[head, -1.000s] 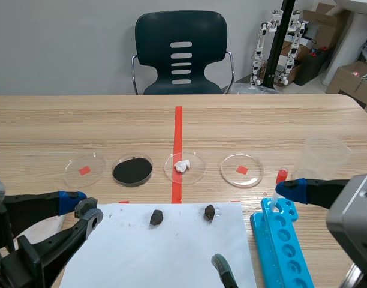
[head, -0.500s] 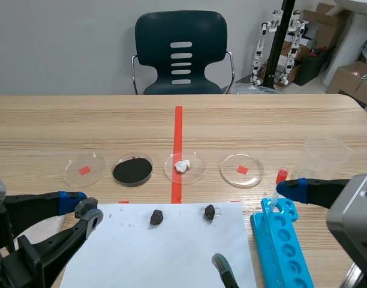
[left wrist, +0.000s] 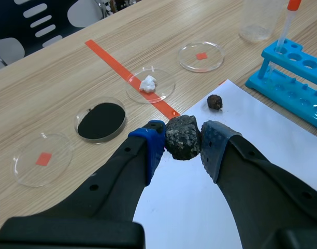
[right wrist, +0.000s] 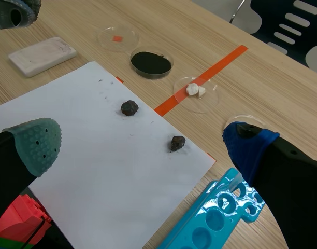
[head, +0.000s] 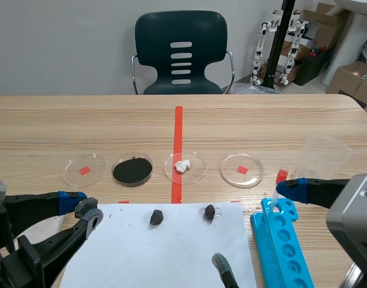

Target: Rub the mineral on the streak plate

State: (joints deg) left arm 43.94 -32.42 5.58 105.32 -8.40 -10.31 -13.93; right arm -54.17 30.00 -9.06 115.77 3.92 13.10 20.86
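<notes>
Nothing moved, left jaws open, right jaws open, mineral [head: 156, 217] loose, streak plate [head: 50, 227] half-hidden

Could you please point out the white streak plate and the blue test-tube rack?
white rectangular streak plate [right wrist: 42, 56]: right wrist view, middle of its top face.
blue plastic test-tube rack [head: 279, 240]: scene view, on its top face, about mid-length.
</notes>
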